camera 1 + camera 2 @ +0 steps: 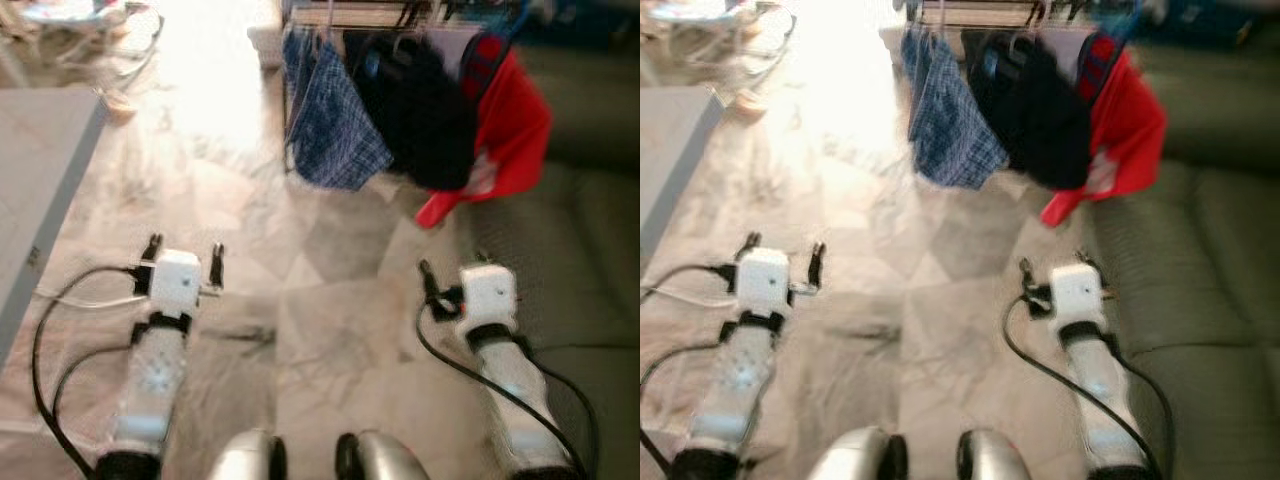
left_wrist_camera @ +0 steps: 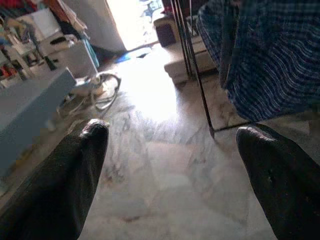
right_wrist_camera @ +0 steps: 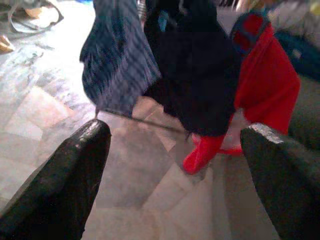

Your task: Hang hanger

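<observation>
A clothes rack (image 1: 340, 12) stands ahead on the marble floor. A blue plaid garment (image 1: 335, 120), a black garment (image 1: 425, 110) and a red garment (image 1: 510, 130) hang from it; their hangers are blurred but can be made out. My left gripper (image 1: 184, 247) is held low over the floor, short of the rack and to its left, open with nothing between its fingers (image 2: 80, 175). My right gripper (image 1: 452, 265) is open and empty too, below the red garment (image 3: 265, 85) and pointing toward the clothes. The plaid garment (image 2: 270, 60) hangs close ahead in the left wrist view.
A dark sofa (image 1: 590, 220) runs along the right side, close to my right arm. A grey flat surface (image 1: 35, 170) lies at the left. Cables and clutter (image 1: 90, 30) sit at the far left near a bright doorway. Open marble floor (image 1: 300, 260) lies between me and the rack.
</observation>
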`<state>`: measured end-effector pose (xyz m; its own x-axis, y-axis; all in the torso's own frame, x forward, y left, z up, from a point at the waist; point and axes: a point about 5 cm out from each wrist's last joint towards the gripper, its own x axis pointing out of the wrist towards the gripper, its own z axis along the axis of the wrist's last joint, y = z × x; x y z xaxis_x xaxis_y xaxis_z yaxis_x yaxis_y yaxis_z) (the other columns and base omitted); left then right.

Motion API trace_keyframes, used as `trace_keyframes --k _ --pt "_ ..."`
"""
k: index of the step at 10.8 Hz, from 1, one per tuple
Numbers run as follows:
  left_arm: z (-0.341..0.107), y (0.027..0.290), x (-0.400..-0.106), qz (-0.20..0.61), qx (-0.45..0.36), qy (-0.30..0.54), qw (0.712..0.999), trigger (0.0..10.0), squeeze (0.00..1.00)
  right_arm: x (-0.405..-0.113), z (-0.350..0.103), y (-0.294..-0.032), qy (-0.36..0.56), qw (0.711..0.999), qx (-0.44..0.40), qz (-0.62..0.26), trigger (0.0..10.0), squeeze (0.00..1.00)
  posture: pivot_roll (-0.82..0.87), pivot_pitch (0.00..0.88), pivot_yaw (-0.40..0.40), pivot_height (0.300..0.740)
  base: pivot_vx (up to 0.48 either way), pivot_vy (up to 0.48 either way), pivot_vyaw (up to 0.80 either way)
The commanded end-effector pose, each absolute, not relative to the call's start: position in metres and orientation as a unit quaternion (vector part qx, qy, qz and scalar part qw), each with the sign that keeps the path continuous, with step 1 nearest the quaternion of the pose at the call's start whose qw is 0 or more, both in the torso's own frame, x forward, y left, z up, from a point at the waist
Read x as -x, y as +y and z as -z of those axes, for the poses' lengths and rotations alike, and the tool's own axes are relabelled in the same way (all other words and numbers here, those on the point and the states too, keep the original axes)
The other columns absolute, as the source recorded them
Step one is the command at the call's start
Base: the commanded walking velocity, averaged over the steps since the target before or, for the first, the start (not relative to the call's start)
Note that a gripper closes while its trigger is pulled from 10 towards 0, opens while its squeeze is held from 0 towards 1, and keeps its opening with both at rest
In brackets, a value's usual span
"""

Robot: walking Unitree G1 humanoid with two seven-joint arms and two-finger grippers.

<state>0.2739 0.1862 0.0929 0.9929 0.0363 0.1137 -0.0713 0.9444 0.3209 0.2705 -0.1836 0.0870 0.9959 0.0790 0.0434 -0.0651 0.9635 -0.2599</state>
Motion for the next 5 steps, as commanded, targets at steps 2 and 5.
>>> trace_keyframes --k 2,5 --pt "-0.097 0.195 -0.274 -0.048 -0.196 -0.067 0.977 10.0 0.0 -0.277 -0.093 -0.18 -0.047 0.989 0.133 -0.041 10.0 0.0 0.01 0.145 -0.018 0.74 0.296 0.379 0.0" --pt "-0.085 0.207 -0.261 -0.077 -0.197 -0.038 0.977 10.0 0.0 -0.262 -0.087 -0.18 -0.042 0.992 0.111 -0.046 10.0 0.0 0.01 0.196 -0.007 0.74 0.296 0.379 0.0"
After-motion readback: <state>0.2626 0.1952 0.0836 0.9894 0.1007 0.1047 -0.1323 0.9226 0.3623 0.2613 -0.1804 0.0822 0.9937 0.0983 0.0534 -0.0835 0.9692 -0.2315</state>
